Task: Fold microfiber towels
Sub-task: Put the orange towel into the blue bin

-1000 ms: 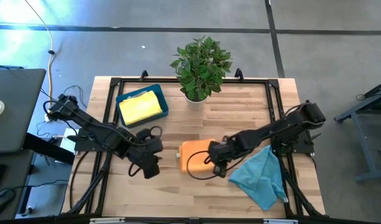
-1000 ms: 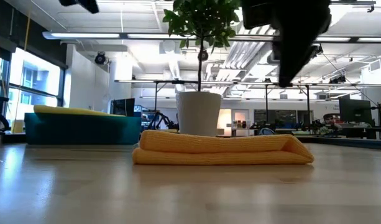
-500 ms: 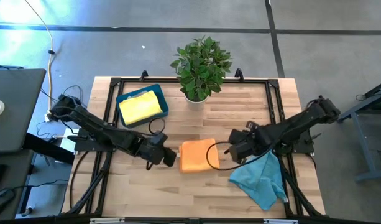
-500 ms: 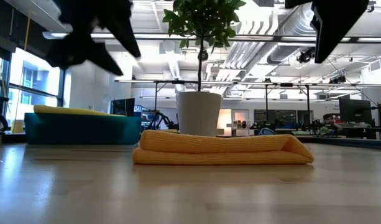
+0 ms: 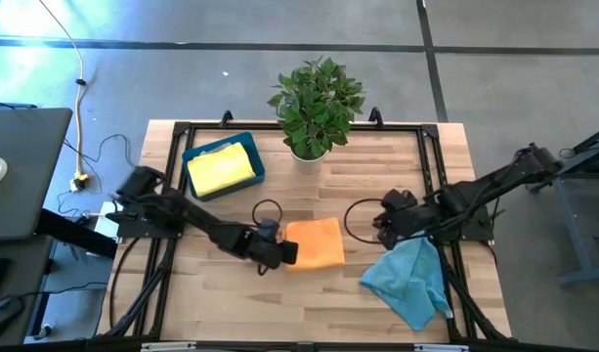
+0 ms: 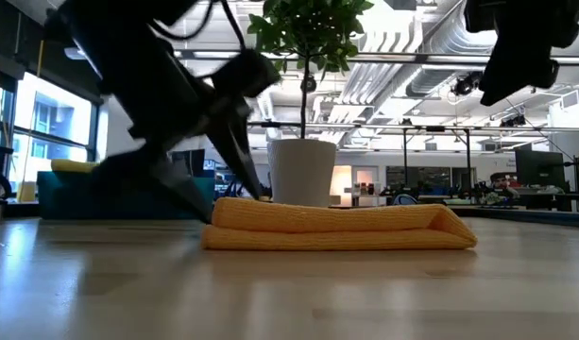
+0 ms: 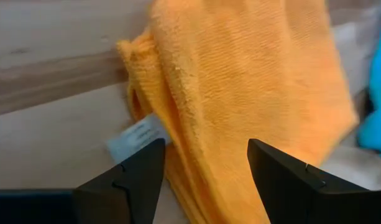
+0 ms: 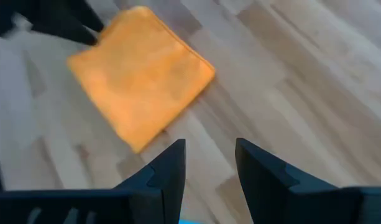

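The orange towel (image 5: 314, 243) lies folded into a flat packet near the middle of the table (image 5: 377, 166), its label peeking out at one edge. The left gripper (image 5: 279, 253) sits low at that towel's left edge, fingers spread wide around the fold with nothing pinched between them (the cloth simply lies in the gap). The right gripper (image 5: 385, 217) hovers apart to the right, fingers partly open and empty, above the table near the teal towel (image 5: 411, 284), which lies crumpled and unfolded by the front right corner. A yellow towel (image 5: 221, 168) rests folded in the blue tray (image 5: 252, 149). So two look done; the teal one remains, and the orange probably still needs stowing.
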Tool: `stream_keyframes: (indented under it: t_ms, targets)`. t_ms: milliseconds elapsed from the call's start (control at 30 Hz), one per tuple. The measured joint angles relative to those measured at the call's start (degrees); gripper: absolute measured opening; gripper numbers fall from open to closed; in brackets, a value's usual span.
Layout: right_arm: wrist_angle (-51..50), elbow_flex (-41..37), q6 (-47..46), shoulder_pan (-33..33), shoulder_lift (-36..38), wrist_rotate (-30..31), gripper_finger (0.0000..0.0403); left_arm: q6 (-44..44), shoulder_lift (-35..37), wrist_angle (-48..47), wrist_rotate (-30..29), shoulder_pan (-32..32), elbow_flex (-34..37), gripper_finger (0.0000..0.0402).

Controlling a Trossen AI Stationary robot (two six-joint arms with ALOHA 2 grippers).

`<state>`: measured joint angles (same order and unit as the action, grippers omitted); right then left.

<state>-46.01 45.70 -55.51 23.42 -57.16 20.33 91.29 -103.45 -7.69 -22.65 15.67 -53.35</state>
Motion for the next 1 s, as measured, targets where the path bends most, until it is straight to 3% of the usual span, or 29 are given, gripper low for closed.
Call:
stream_keyframes:
  t_ms: [333,500,700,1000]
  targets:
    - [6.45,-5.83,0.0,0.0,1.22,-5.61,0.0133,-4.55,-3.37,-1.12,0.7,-0.34,-5.96,0.0219]
    - [6.49,-6.51,0.0,0.0,1.23,-5.59,0.0133,-7.83,-2.9,-10.53,-0.29,-0.34,-10.04,0.0218]
    - [6.46,-6.57,0.33,0.0,1.22,-5.57,0.0133,-4.2,-3.14,-17.09,-0.75,-0.71,-10.74,0.0218]
    - [6.39,-6.57,0.46,0.0,1.22,-5.57,0.0133,-0.99,-6.95,-15.58,-0.26,-1.19,-10.79,0.0218]
